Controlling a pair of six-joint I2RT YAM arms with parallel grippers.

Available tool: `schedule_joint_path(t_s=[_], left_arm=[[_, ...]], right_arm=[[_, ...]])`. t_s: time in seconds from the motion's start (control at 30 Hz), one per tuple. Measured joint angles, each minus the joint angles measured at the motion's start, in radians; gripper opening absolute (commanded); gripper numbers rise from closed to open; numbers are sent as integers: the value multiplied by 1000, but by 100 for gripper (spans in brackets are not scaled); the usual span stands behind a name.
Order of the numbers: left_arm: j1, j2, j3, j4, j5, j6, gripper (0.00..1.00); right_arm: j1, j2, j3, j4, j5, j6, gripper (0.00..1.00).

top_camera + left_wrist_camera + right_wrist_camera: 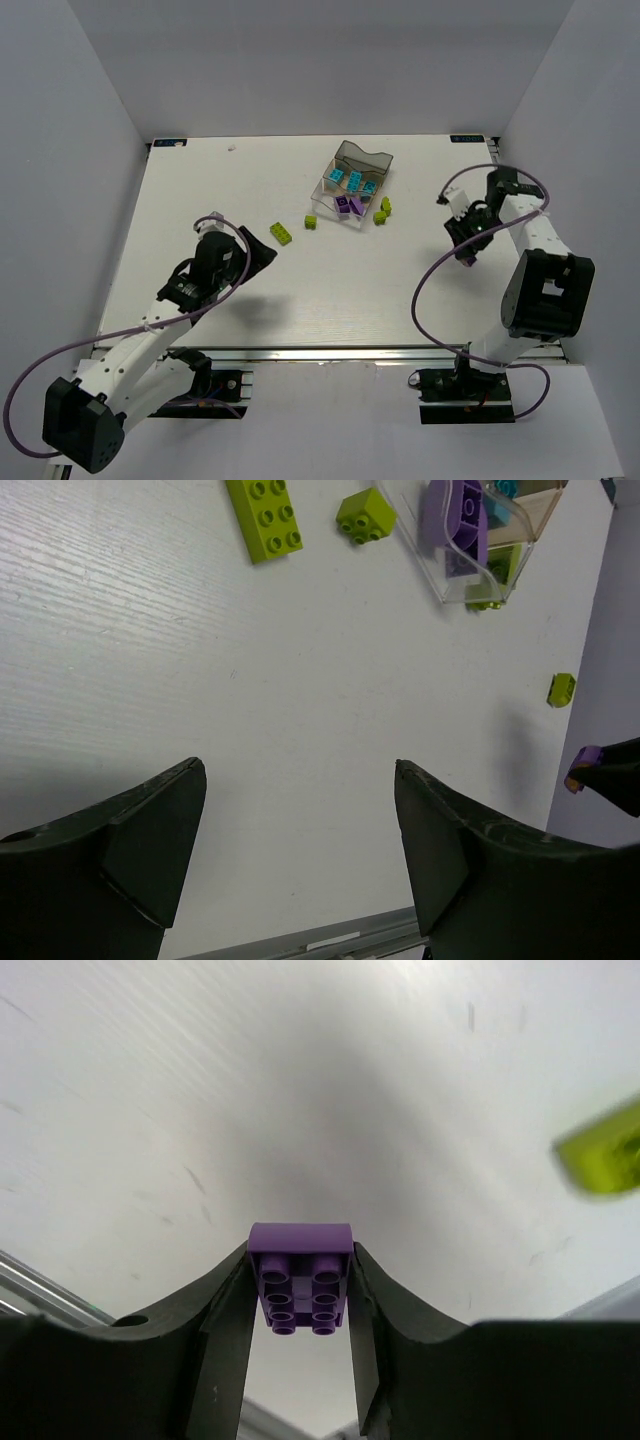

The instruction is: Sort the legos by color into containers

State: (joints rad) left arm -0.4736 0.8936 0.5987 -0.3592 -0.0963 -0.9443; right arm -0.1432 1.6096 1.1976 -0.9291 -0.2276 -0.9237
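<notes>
The clear tray (362, 158) sits toward the far side of the table (250, 290) (its smoky grey, wavy end farthest from the arms). Cyan bricks (352, 181) lie in its middle compartment and purple bricks (348, 205) in the near one. Four lime green bricks (284, 233) lie loose around it. The right gripper (300, 1265) pinches a single purple brick (300, 1238), well right of the tray. The left gripper (300, 850) hangs wide open.

Left arm (150, 335) stretched far and rightward from its near-left base, left gripper (262, 250) jaws spread wide and empty; right arm (535, 270) folded upright at right, right gripper (468, 253) clamped on a purple lego (300, 1278).
</notes>
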Motion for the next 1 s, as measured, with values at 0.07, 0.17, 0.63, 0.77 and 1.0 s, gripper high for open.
schedule_joint_path(t_s=[0.07,0.17,0.63,0.77,1.0], left_arm=[[0,-19,0,-1,-4,1,85],[0,-44,0,-7,-13,5,85],[0,-95,-31,-4,-18,45,85],[0,-112,-71,-13,-14,42,85],[0,-122,-83,-32,-11,38,85]], right_arm=[[42,-11,59,-23,-90,0,0],[138,-14,143,-41,-213,8,0],[497,185,393,401,-342,436,0],[500,306,452,497,-282,539,0],[505,429,518,559,-211,629,9]])
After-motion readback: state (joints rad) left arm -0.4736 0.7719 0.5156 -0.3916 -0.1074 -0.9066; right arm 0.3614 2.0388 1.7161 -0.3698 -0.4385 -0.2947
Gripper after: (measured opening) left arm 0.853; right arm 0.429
